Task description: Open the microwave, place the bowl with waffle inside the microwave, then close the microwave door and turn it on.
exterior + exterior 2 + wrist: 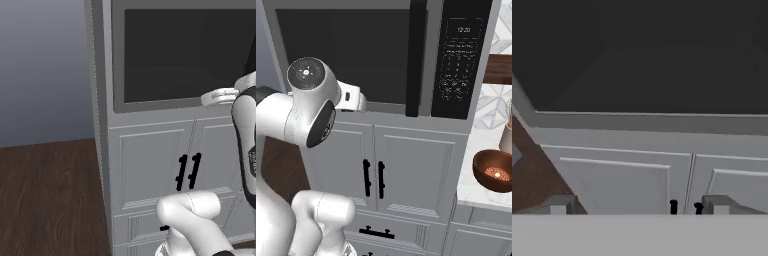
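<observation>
- Right base view: the boxy grey microwave (381,60) sits flush above panelled cabinets, its dark-glass door (346,55) shut.
- The long black vertical bar handle (416,60) looks rigid, the best place to pull.
- The round brown bowl (495,170) rests on the surface at right; likely light, slippery; take its rim.
- Hand view: the hand (639,207) is spread wide, holding nothing.

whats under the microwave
Under the microwave sit two grey panelled cabinet doors with black handles, then a drawer. Their contents are hidden.
</observation>
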Available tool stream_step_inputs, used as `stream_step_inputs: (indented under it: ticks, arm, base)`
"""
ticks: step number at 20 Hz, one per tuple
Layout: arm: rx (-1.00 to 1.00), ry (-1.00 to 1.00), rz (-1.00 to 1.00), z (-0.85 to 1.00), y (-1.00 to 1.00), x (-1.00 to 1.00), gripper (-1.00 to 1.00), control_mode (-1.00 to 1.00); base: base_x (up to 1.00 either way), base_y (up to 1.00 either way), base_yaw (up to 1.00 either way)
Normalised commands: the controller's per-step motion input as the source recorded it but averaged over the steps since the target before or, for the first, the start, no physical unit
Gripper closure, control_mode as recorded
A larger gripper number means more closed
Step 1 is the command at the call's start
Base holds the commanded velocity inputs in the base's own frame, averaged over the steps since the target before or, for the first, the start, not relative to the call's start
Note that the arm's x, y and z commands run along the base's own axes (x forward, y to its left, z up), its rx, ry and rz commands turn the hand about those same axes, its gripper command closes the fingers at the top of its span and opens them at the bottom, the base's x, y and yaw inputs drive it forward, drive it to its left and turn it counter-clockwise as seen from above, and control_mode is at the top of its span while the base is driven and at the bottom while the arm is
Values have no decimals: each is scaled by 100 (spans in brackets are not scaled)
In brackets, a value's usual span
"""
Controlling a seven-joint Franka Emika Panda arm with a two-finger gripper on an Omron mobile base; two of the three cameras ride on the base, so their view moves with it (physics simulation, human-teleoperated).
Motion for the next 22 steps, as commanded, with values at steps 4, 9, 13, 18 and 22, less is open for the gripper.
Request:
stream_step_inputs:
  ticks: [4,9,13,18,22]
  arm:
    - [-5,-51,3,100,-67,-33,-100,-100]
    - [-21,-17,0,100,-69,-10,-100,-100]
    - [-29,4,-7,54,-58,11,-100,-100]
    - [-11,15,-13,-36,-57,52,-100,-100]
    - [0,8,-13,-54,-29,80,-100,-100]
  base:
    - [0,0,0]
    - [0,0,0]
    - [0,0,0]
    - [0,0,0]
    - [0,0,0]
